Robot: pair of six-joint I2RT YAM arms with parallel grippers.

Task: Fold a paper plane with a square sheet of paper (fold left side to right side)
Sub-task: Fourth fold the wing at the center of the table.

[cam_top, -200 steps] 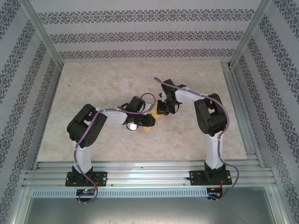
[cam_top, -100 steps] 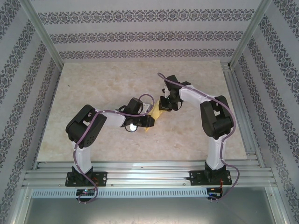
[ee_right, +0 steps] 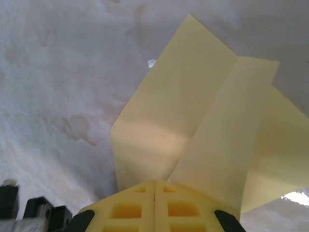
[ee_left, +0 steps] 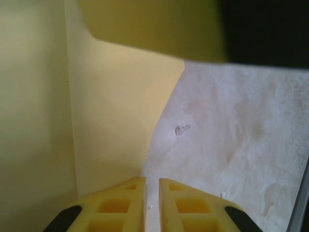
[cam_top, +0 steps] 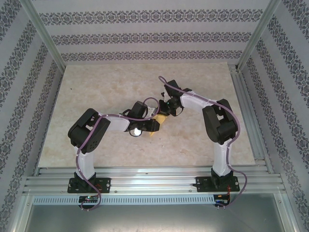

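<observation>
Paper sheet [ee_right: 164, 125], yellow and partly folded with flaps raised, sits near the centre of the worktop [cam_top: 96, 87], between both grippers. Right gripper [ee_right: 154, 183] is fully closed, pinching the sheet's edge. Left gripper [ee_left: 152, 182] is almost closed, a thin slit between its fingers, gripping nothing, its tip at the sheet's edge.

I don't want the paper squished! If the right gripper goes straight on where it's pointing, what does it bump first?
The yellow paper. In the right wrist view the shut right gripper points straight at its folded flaps, right at their near edge. I cannot tell whether it touches them yet.
</observation>
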